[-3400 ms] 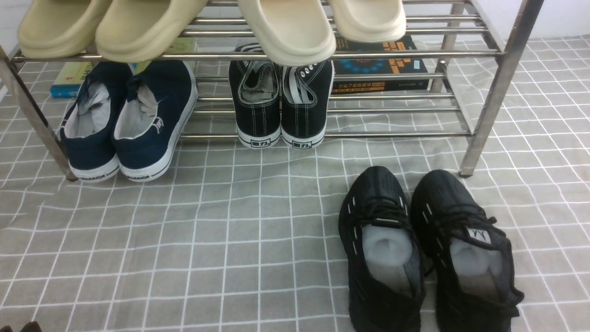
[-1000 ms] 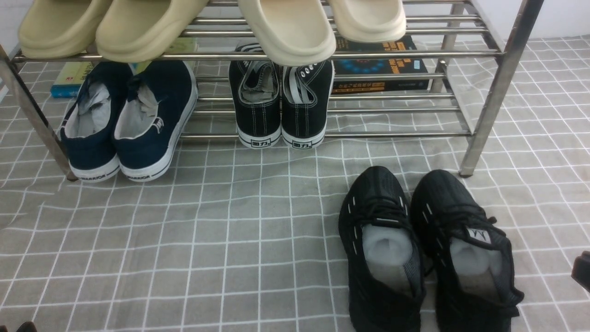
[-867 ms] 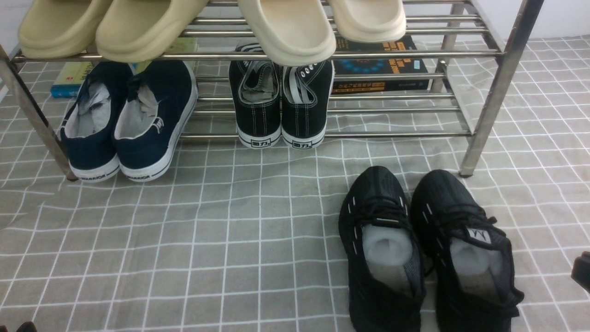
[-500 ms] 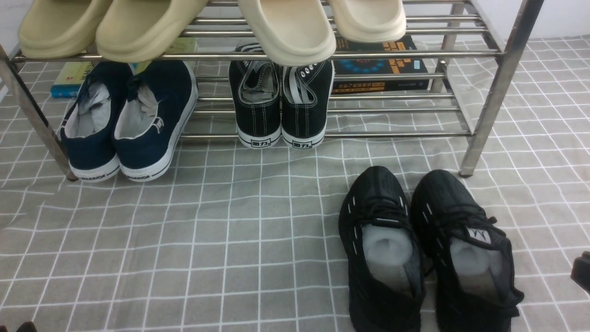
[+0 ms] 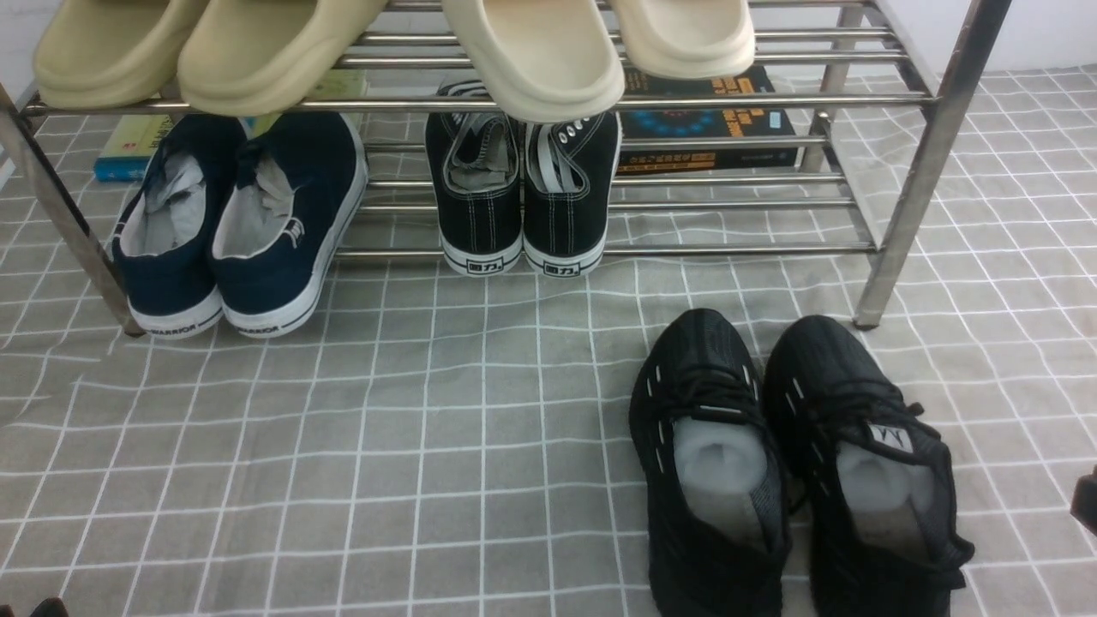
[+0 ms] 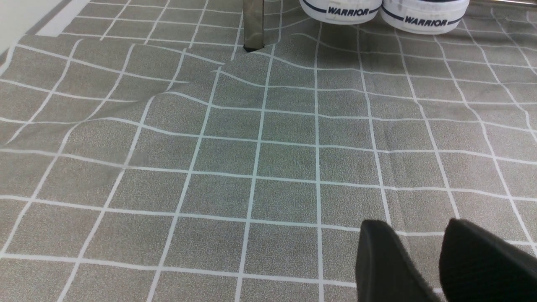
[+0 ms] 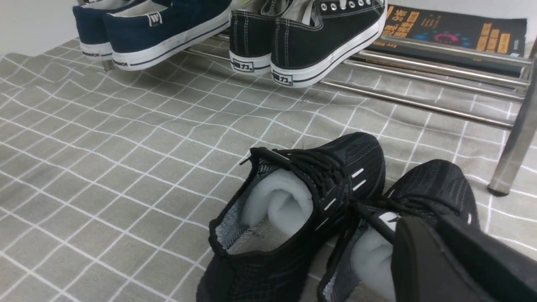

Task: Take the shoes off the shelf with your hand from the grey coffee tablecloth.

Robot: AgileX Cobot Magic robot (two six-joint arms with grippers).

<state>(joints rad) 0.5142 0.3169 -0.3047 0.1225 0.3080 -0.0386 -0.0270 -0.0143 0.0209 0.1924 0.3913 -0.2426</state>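
Note:
The pair of all-black knit shoes (image 5: 711,463) stands side by side on the grey coffee tablecloth (image 5: 428,428), just in front of the shelf's (image 5: 908,188) right leg, toes toward the shelf. They also show in the right wrist view (image 7: 302,197). My right gripper (image 7: 423,222) hovers to the right of the right-hand shoe with its fingers together and nothing between them. In the front view only a sliver of it (image 5: 1087,506) shows at the right edge. My left gripper (image 6: 417,228) is open and empty, low over bare cloth at the near left.
Navy white-soled slip-ons (image 5: 231,223) and black canvas sneakers (image 5: 523,188) sit on the lower tier. Beige slippers (image 5: 257,51) sit on the upper tier. Books (image 5: 703,120) lie behind the shelf. The shelf's left leg (image 6: 253,25) stands ahead of my left gripper.
The right gripper came into the front view at the right edge about a second ago and has now slipped slightly further toward that edge. The shoes have not moved.

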